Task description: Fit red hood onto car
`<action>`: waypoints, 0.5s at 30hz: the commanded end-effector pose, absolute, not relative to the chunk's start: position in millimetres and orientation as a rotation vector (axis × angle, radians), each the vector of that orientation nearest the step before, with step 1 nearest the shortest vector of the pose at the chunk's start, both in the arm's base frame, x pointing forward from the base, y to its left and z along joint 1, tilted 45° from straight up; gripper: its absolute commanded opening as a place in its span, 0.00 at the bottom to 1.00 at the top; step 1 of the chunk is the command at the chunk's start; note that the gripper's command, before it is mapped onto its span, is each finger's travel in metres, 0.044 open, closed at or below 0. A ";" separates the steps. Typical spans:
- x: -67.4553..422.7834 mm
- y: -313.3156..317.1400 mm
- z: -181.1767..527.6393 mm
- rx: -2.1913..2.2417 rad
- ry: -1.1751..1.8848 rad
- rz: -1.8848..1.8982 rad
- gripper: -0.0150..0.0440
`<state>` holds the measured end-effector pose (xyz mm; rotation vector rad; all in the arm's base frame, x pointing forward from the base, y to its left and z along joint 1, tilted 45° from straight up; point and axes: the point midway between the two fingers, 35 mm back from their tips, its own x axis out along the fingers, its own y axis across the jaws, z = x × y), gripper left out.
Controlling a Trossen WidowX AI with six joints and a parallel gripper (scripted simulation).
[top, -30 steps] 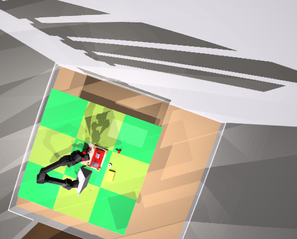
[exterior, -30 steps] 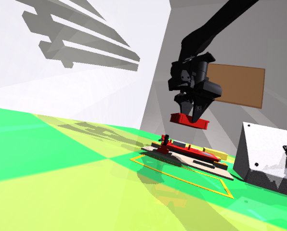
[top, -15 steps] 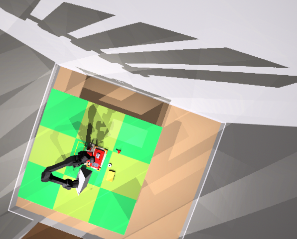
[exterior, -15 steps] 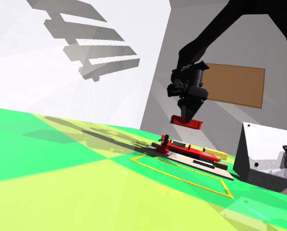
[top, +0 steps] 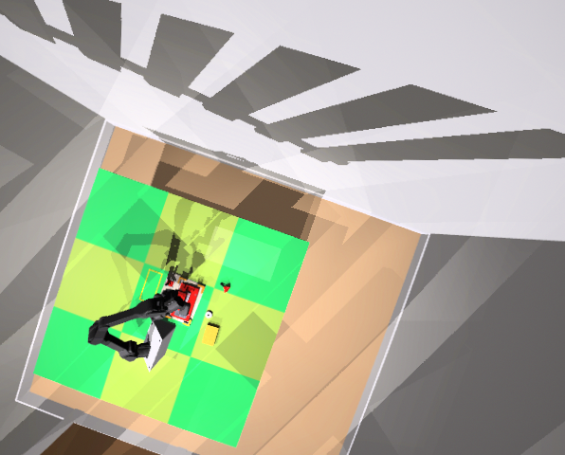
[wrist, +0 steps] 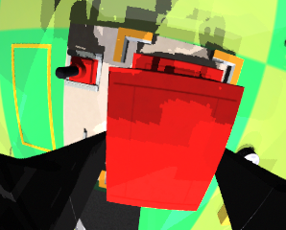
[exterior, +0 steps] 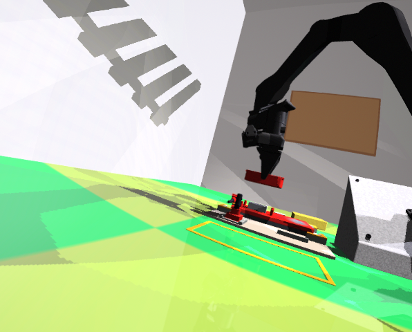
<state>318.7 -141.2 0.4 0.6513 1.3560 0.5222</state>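
Bench (exterior: 92,286): green-yellow checked, yellow outline (exterior: 260,255); white and grey walls. Jaws clamped on red hood (exterior: 264,178), above chassis (exterior: 270,216).

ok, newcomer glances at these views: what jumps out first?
The red hood, clamped in the black gripper, hangs in the air above the red car chassis in its jig. In the wrist view the hood fills the centre. A yellow outlined rectangle lies beside the jig on the green checkered mat.

Hood (wrist: 169,144) hides most of chassis (wrist: 176,64) in wrist view; pegs, corner holes unseen.
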 end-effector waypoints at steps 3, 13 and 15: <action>319.5 -149.7 -7.3 0.680 1.366 0.493 0.25; 325.1 -125.8 -31.6 0.681 1.365 0.494 0.25; 326.7 -118.4 -40.1 0.681 1.365 0.494 0.25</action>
